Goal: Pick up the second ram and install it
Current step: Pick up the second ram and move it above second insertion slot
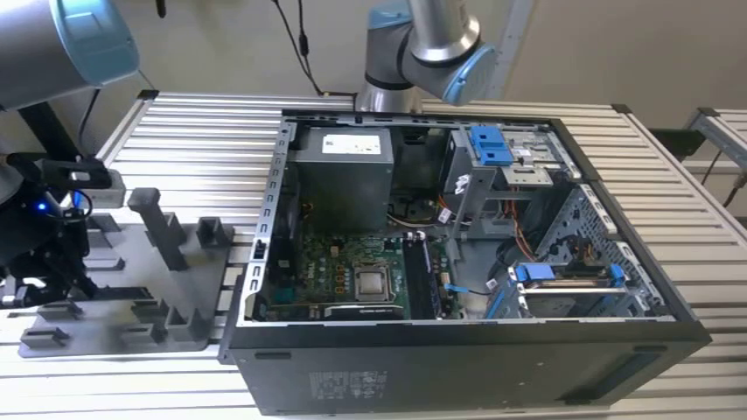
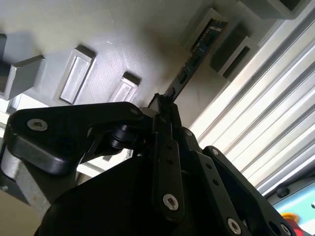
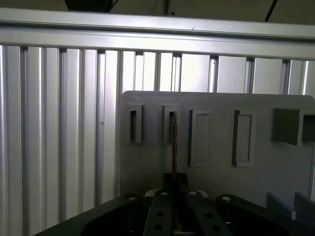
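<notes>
Slatted tabletop [image 1: 187, 149] bears the grey tray [image 1: 210, 302] where our gripper [image 2: 163, 104] is closed on the second ram [image 2: 196, 53], its far end in a slot; we judge the pick underway, needing a straight pull.

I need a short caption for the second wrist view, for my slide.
Gripper closed on the ram, its far end in a grey tray slot.

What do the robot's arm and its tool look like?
The arm has silver-grey round tubes and light blue joint caps. The tool is black, built of jointed link bars with silver screw heads. A small blue light glows on its black mount.
</notes>
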Robot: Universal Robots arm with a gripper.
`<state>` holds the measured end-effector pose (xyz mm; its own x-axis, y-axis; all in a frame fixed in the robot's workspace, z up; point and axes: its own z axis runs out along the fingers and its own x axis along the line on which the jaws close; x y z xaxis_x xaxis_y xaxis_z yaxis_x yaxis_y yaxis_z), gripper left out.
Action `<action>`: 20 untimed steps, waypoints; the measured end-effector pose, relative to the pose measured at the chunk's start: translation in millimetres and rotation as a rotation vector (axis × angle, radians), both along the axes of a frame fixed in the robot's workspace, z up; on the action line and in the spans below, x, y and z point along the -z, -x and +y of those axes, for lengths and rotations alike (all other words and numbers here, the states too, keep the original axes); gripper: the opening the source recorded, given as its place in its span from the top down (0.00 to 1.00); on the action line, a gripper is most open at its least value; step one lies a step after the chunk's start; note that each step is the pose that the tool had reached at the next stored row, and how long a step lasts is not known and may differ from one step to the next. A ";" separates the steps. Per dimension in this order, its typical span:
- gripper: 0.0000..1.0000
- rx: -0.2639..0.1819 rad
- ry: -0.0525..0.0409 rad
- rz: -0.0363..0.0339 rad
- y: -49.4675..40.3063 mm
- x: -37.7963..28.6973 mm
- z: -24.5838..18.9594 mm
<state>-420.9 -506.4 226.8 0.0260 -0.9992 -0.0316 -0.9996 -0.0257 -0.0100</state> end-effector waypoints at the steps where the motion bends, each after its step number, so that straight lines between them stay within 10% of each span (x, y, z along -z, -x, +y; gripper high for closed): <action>1: 0.86 0.001 0.0000 0.0001 0.0 0.0 0.0; 20: 0.86 0.074 -0.0028 0.0000 0.0 -7.9 0.0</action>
